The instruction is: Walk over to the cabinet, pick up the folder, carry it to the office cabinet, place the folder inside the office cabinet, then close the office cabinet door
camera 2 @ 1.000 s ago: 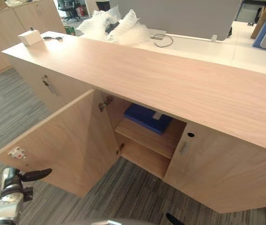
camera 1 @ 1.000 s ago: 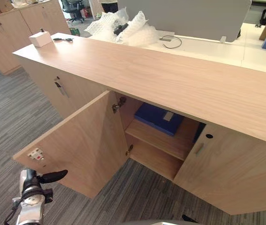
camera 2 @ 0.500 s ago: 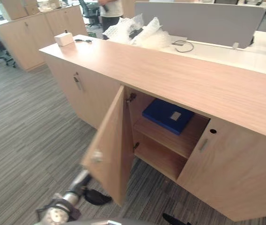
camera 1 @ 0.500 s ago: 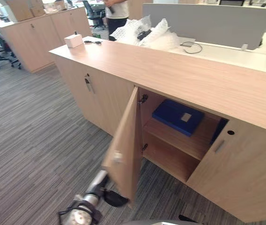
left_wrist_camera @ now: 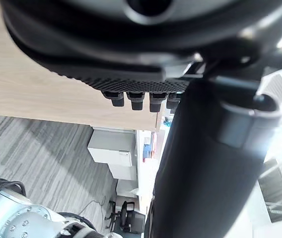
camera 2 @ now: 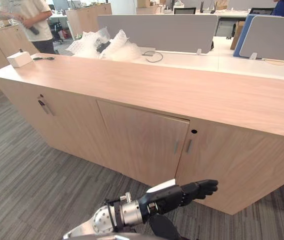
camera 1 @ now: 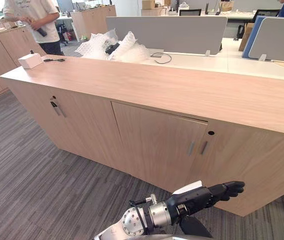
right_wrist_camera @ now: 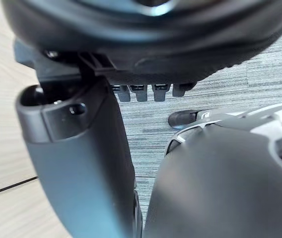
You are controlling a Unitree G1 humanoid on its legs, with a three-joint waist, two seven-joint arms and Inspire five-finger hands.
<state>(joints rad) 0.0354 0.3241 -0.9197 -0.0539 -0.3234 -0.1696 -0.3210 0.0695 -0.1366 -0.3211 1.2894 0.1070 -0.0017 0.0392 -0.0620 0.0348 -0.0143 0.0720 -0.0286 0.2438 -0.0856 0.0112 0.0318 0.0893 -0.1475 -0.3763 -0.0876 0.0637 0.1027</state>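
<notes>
- Swung shut since a second ago, the cabinet door (camera 1: 157, 142) stands just beyond the left hand (camera 1: 204, 196); the folder presumably lies behind it.
- Hand relaxed, flat and empty; a final flat-fingered push would seat the door.

The shut door (camera 1: 154, 142) of the office cabinet (camera 1: 132, 80) hides its inside, and the person (camera 1: 34, 20) beyond its left end is cropped above the shoulders.

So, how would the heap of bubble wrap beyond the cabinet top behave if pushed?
Probably very light and floppy: the bubble wrap lies in loose crumpled folds, so a push would likely squash or slide it. A dark object nests in it and might tumble out.
</notes>
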